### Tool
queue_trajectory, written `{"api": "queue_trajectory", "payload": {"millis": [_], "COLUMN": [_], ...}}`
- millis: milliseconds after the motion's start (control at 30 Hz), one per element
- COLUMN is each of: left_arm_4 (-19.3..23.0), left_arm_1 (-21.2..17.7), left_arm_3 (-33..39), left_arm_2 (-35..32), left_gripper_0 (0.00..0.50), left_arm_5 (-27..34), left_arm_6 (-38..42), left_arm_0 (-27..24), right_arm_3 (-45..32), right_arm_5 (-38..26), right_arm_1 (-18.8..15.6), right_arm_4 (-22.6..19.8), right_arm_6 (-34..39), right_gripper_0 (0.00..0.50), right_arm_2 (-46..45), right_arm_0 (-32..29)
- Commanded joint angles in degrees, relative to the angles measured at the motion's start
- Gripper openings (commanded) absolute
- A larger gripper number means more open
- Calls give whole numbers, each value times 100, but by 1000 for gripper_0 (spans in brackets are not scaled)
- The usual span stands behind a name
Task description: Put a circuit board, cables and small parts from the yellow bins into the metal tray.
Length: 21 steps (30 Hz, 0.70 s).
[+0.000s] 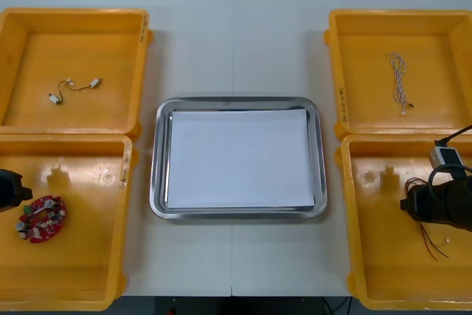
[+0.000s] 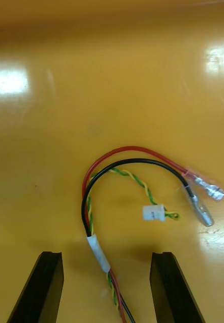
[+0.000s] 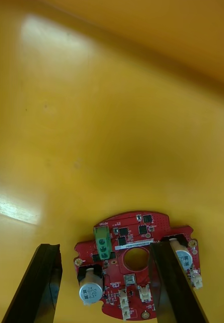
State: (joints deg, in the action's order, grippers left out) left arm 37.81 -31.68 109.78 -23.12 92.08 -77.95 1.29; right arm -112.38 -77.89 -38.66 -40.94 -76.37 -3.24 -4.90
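A round red circuit board (image 1: 42, 219) lies in the near left yellow bin (image 1: 81, 263). My left gripper (image 1: 11, 188) hovers just beside it, open; in the left wrist view the board (image 3: 137, 237) lies between the fingers, one finger (image 3: 170, 282) overlapping its edge. A red, black and yellow cable bundle (image 1: 426, 240) lies in the near right bin (image 1: 383, 256). My right gripper (image 1: 422, 204) is open above it, and the cable's taped part (image 2: 98, 251) runs between its fingers. The metal tray (image 1: 156, 182), white inside, sits in the middle.
The far left bin (image 1: 29, 35) holds a short black cable (image 1: 74, 86) with metal ends. The far right bin (image 1: 435, 35) holds a twisted blue and white cable (image 1: 399, 82). Bare table lies around the tray.
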Motion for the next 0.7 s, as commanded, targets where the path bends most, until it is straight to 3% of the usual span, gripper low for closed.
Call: {"api": "queue_trajectory", "payload": {"millis": [33,700], "left_arm_4": [7,-107], "left_arm_1": [56,56], "left_arm_3": [43,-335], "left_arm_2": [149,404], "left_gripper_0": [500,500], "left_arm_5": [-155,-727], "left_arm_6": [491,377], "left_arm_0": [266,381], "right_arm_3": [-38,-38], "right_arm_5": [81,107], "right_arm_1": [-62,-71], "right_arm_4": [95,297], "right_arm_6": [-133,25], "right_gripper_0": [500,500], "right_arm_2": [131,245], "right_arm_0": [-29,191]}}
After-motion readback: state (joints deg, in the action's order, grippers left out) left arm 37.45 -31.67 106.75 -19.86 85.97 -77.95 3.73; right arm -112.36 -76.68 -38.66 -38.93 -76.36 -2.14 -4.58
